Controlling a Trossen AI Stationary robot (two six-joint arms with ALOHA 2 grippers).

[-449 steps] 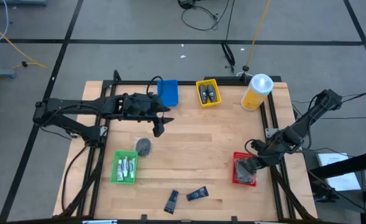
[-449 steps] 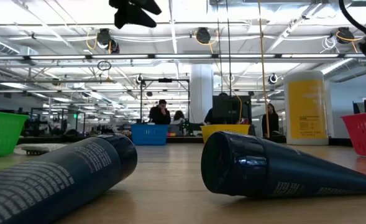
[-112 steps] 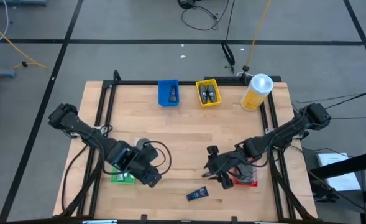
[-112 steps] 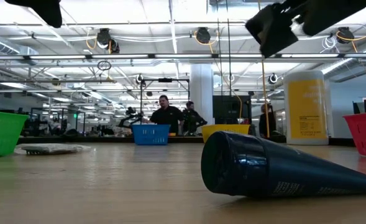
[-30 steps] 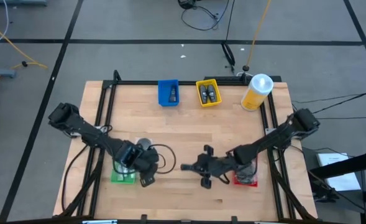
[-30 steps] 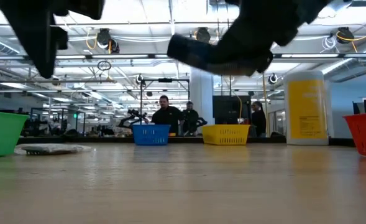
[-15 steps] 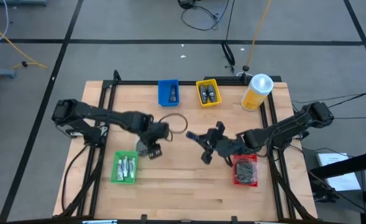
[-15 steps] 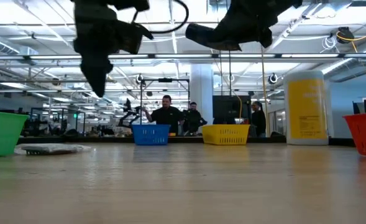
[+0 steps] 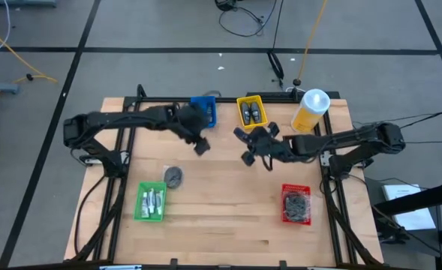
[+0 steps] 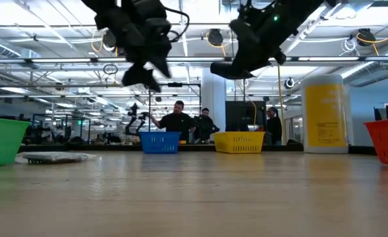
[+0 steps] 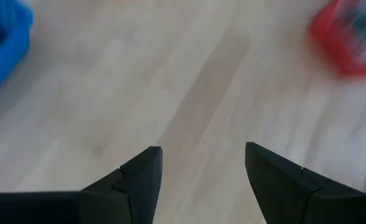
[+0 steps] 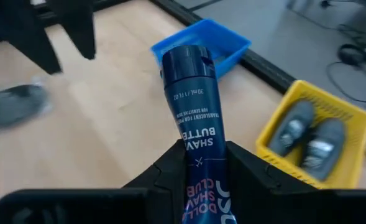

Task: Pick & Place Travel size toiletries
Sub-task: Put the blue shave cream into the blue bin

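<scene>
My right gripper hovers over the table's far middle, just near of the yellow tray, shut on a dark blue tube printed "Shave Butter". My left gripper hangs open and empty beside the blue tray. Two grey oval pieces lie in the yellow tray. White tubes lie in the green tray, and dark discs fill the red tray. One dark disc lies flat on the bare wood. The low view shows both grippers high above the table. My right gripper pinches the tube's lower body between its two fingers. The tube lies along the fingers, and its capped end sticks out ahead of them. It is lifted clear of the table and lies roughly level in the low view.
A big yellow bottle with a white cap stands at the far right corner. A black frame rail runs along the far edge behind the trays. Open wood lies in the middle and near part of the table.
Both arms have swung fast from the table's near middle toward its far edge. My right gripper has carried the tube, still shut on it, from beside the red tray up to the yellow tray. My left gripper has gone from the green tray to the blue tray.
</scene>
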